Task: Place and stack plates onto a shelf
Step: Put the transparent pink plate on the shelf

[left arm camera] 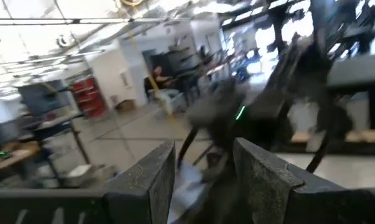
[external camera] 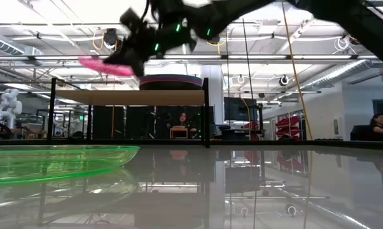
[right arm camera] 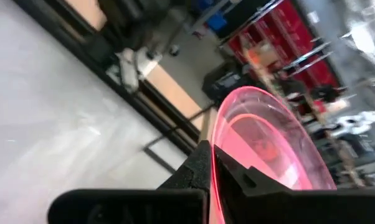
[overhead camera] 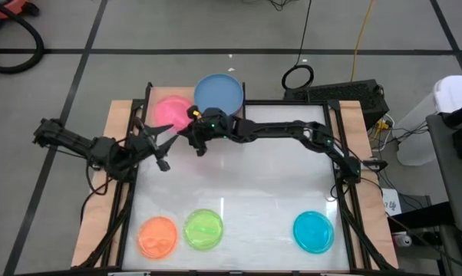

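the right gripper [overhead camera: 191, 132] is clamped on the rim of the small translucent pink plastic plate [overhead camera: 169, 112], held in the air above the wooden-topped shelf [external camera: 129, 97], beside the stacked round blue plate [overhead camera: 218, 93]. the left gripper [overhead camera: 160, 146] stands open, empty. the low and right wrist views show the plate tilted, clear of the board.

R gripper [right arm camera: 211, 163] jaws pinched on rim of translucent pink round plastic plate [right arm camera: 268, 140], held above white worktop [right arm camera: 44, 124] nr its black frame edge.

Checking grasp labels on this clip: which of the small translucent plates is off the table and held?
The pink plate: the right end effector is shut on its rim, up by the shelf. The orange, green and cyan plates lie flat on the table.
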You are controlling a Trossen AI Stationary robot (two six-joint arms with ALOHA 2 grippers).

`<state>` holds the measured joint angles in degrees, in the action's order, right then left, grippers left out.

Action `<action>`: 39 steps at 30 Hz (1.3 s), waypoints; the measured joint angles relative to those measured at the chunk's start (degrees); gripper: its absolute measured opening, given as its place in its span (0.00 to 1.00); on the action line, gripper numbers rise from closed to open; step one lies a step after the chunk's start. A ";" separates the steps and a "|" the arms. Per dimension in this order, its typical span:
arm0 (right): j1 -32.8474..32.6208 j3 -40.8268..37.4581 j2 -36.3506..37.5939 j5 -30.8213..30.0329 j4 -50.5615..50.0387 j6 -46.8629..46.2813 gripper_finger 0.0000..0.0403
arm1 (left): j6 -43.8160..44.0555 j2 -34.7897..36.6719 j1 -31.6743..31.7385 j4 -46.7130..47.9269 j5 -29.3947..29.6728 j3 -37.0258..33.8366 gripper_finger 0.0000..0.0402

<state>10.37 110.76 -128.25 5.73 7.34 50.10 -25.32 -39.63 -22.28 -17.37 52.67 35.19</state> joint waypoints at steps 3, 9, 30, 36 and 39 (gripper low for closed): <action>-1.01 0.10 5.05 0.08 -9.08 -1.99 0.00 | -0.92 -0.18 -1.97 9.29 1.36 4.91 0.42; -3.24 -5.87 17.12 0.00 -20.40 -4.46 0.00 | 3.88 -4.82 -7.34 28.48 0.92 15.43 0.42; -13.13 -47.79 46.37 0.09 -6.35 -21.94 0.00 | -4.34 -38.15 -8.89 23.81 -0.63 20.65 0.63; -14.58 -48.39 45.87 0.03 -6.22 -22.47 0.00 | -4.25 -39.29 -5.47 24.68 -2.02 20.65 0.66; -15.19 -48.39 45.88 0.05 -6.19 -22.46 0.00 | -3.29 -39.29 -4.10 25.20 -5.62 20.65 0.66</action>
<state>-4.82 62.37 -82.37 5.78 1.15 27.64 -28.61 -78.91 -26.38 7.84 47.04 55.83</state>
